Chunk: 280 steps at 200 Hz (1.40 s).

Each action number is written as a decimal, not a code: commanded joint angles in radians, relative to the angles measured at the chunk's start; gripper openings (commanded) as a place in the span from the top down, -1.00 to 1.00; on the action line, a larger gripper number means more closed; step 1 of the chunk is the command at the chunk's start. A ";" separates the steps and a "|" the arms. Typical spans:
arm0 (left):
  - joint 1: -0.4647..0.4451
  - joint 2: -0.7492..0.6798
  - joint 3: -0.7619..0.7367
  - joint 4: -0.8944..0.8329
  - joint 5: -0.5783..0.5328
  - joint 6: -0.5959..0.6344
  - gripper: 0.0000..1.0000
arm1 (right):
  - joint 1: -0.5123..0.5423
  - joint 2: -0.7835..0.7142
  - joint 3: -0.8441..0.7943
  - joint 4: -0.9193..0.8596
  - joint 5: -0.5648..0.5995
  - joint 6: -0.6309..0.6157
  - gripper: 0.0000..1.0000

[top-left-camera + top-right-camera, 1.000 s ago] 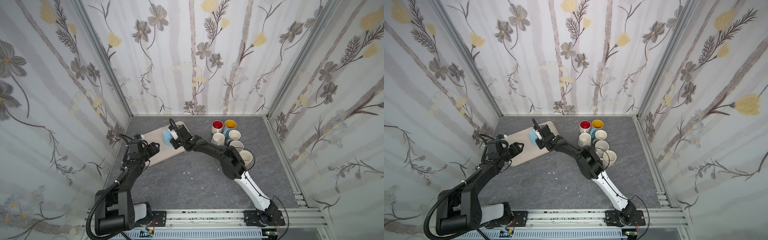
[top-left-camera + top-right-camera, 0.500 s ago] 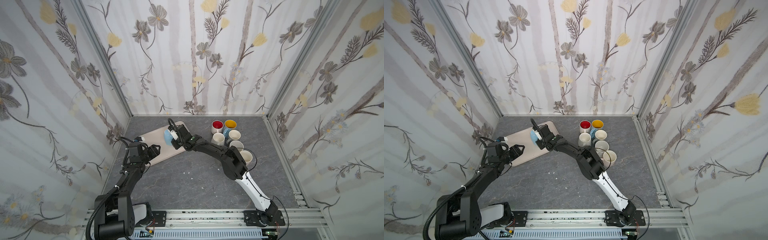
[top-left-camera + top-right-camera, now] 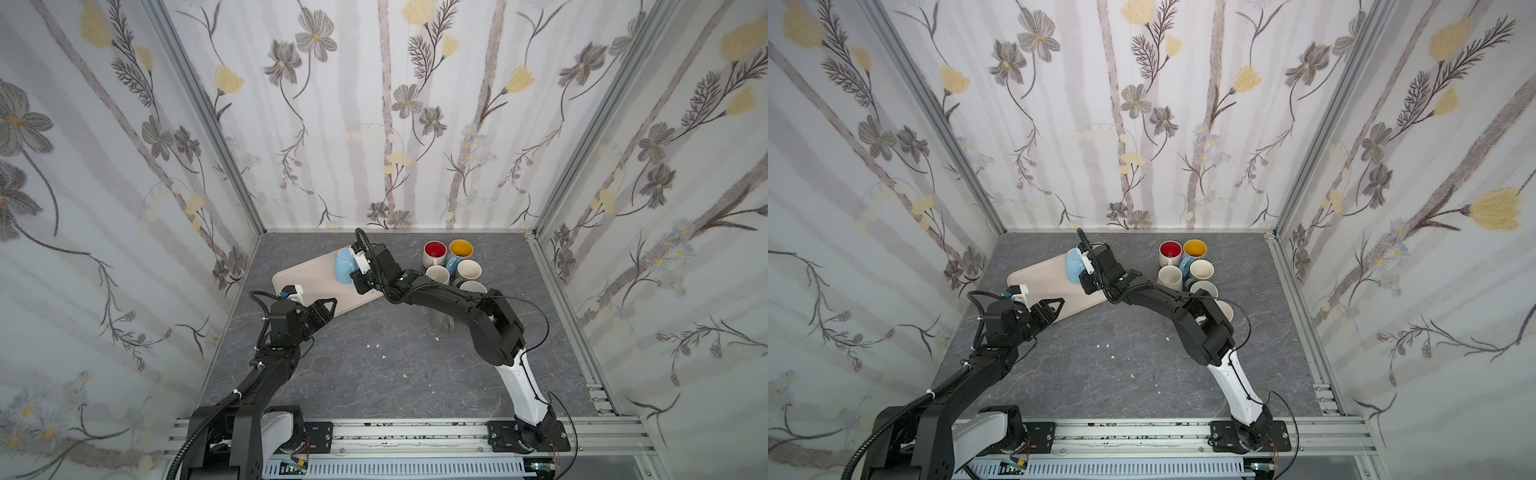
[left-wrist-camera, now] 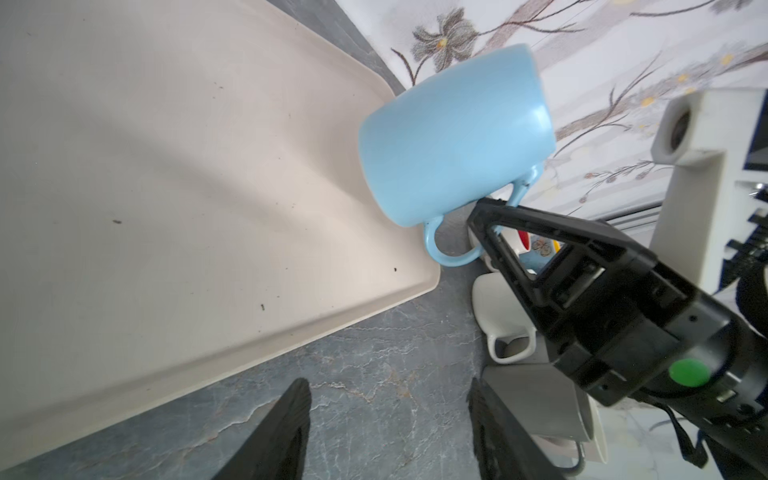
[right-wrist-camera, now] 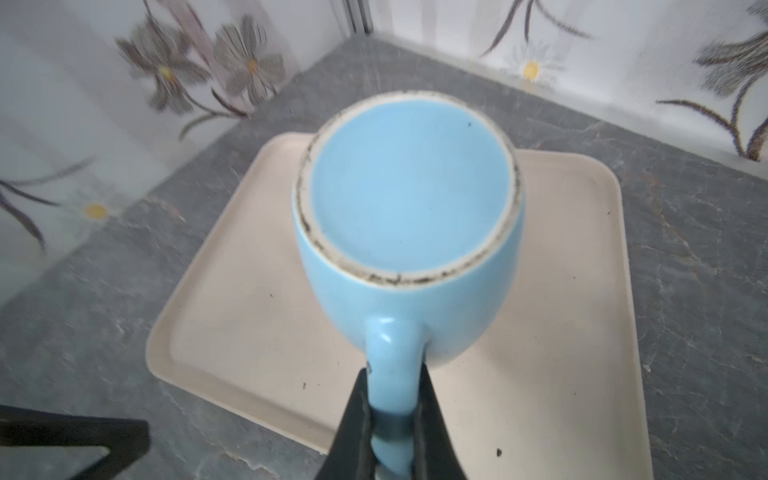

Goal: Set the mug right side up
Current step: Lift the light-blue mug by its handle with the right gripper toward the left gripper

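**Over the far corner of the tray (image 3: 303,274): blue mug (image 3: 344,266) caught by its handle**

Pinched at the handle by the right claw (image 5: 395,376). Tilted, base up and toward that claw, mouth down toward the tray; calls for about half a turn. Spread and empty near the tray's front edge: left claw (image 4: 388,386). Grey bench (image 3: 374,365) beneath; upright mugs (image 3: 469,270) just beside; walls close behind.
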 commanded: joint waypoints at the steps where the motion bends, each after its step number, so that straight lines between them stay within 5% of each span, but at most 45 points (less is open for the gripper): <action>1: -0.009 0.002 -0.024 0.232 0.050 -0.154 -0.21 | -0.005 -0.078 -0.088 0.298 -0.074 0.163 1.00; 100: -0.136 0.328 0.038 1.017 0.164 -0.571 -0.35 | -0.125 -0.260 -0.392 0.752 -0.394 0.612 1.00; 149: -0.161 0.516 0.068 1.337 0.144 -0.726 -0.12 | -0.124 -0.293 -0.476 0.861 -0.433 0.705 1.00; 214: -0.183 0.548 0.110 1.346 0.134 -0.724 -0.07 | -0.122 -0.300 -0.524 0.948 -0.465 0.787 1.00; 280: -0.220 0.560 0.209 1.318 0.129 -0.720 0.22 | -0.118 -0.337 -0.575 0.979 -0.461 0.826 1.00</action>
